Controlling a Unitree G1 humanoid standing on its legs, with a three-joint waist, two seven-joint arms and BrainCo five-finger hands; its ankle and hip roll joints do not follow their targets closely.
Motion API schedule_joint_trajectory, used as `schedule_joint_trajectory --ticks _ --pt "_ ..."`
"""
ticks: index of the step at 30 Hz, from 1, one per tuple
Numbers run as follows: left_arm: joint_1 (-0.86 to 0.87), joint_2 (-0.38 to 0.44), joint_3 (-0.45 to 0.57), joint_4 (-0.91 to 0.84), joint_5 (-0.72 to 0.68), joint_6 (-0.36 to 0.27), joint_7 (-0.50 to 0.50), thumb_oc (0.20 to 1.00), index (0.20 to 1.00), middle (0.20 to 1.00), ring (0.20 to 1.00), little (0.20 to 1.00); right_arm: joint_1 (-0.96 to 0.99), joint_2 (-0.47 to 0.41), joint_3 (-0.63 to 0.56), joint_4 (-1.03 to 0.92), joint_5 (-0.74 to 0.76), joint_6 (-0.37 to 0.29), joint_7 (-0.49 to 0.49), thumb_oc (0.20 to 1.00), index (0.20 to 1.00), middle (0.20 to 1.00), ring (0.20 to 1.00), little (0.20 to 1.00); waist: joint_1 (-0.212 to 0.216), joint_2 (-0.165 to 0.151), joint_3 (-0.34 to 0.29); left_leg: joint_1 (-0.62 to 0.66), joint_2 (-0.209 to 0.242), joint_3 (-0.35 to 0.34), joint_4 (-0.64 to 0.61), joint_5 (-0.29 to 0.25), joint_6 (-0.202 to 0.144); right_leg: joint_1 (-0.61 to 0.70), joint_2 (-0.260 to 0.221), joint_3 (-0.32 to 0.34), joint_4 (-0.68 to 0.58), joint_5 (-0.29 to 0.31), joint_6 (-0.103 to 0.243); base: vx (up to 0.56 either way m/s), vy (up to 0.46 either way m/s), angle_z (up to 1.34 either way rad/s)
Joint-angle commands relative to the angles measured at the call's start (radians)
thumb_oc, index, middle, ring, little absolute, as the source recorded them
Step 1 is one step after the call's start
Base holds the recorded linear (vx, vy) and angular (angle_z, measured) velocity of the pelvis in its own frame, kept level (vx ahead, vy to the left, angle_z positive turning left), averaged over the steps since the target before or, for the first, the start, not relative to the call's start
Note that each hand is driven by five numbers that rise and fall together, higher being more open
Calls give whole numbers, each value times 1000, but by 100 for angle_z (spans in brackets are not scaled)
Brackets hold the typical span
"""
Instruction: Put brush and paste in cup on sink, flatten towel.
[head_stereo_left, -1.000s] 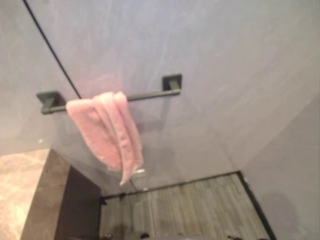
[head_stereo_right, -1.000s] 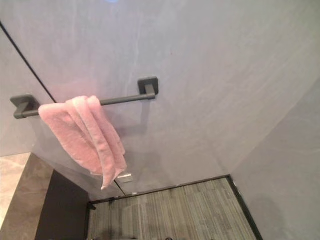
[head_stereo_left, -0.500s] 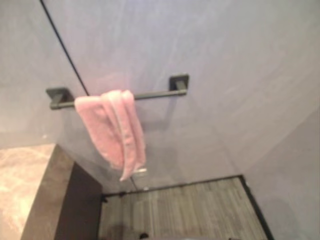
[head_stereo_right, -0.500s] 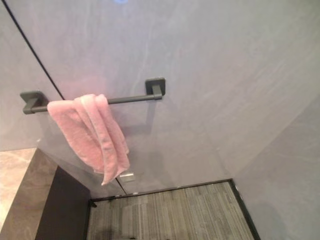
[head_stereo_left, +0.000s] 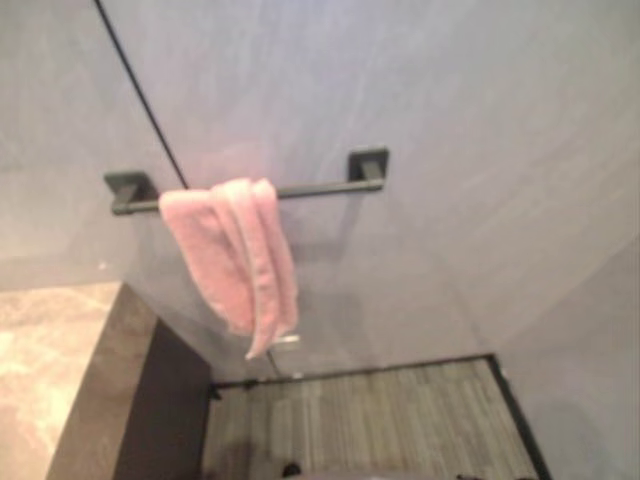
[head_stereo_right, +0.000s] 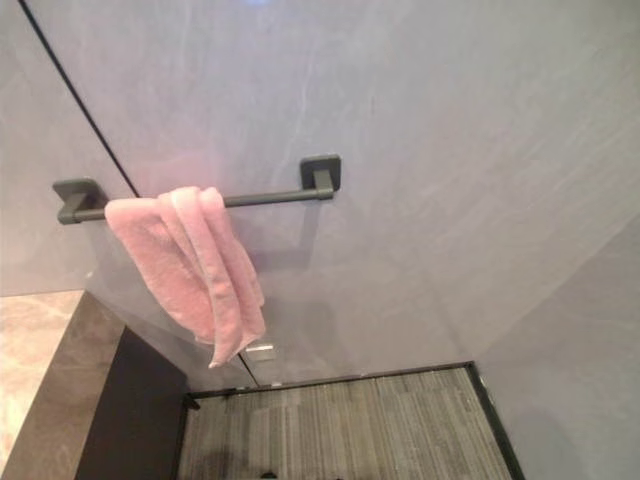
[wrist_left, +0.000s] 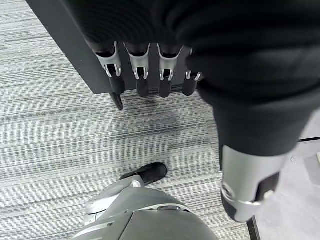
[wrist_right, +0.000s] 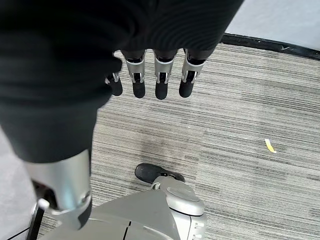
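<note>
Down by our sides, both hands are hanging over the striped floor. Our left hand is showing relaxed, straight fingers with nothing in them, close to the dark cabinet. Our right hand is hanging the same way, fingers loose and empty, with a small yellow scrap lying on the floor well apart from it.

Farther off, at the lower left of the eye views, we are seeing the brown marble counter above the cabinet's dark side. Beyond it, on the grey wall, the pink towel is hanging bunched and folded over the left part of the dark bar, its lower end dangling in a narrow tail, not spread flat.

Against the picture of a second ago, the whole scene is sitting a little farther right and more of the counter is showing, so our camera is turning, not the towel; its folds are lying as before. We cannot find the brush, paste or cup.
</note>
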Motion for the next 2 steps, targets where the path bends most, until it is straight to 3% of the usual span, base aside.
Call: schedule_joint_trajectory --ticks 1,2 --pt "-34 6 30 56 -11 -12 14 1000 1000 1000 1000 1000 -43 4 31 70 -7 -11 -6 1000 1000 1000 1000 1000 0 -42 -9 38 -3 6 13 -118 14 -14 -43 -41 5 -54 40 0 0 0" --pt "-34 5 29 55 -13 -13 13 1000 1000 1000 1000 1000 -43 3 31 71 -8 -10 -6 1000 1000 1000 1000 1000 0 -43 -9 38 -4 6 13 -118 15 -14 -44 -41 5 -54 40 0 0 0"
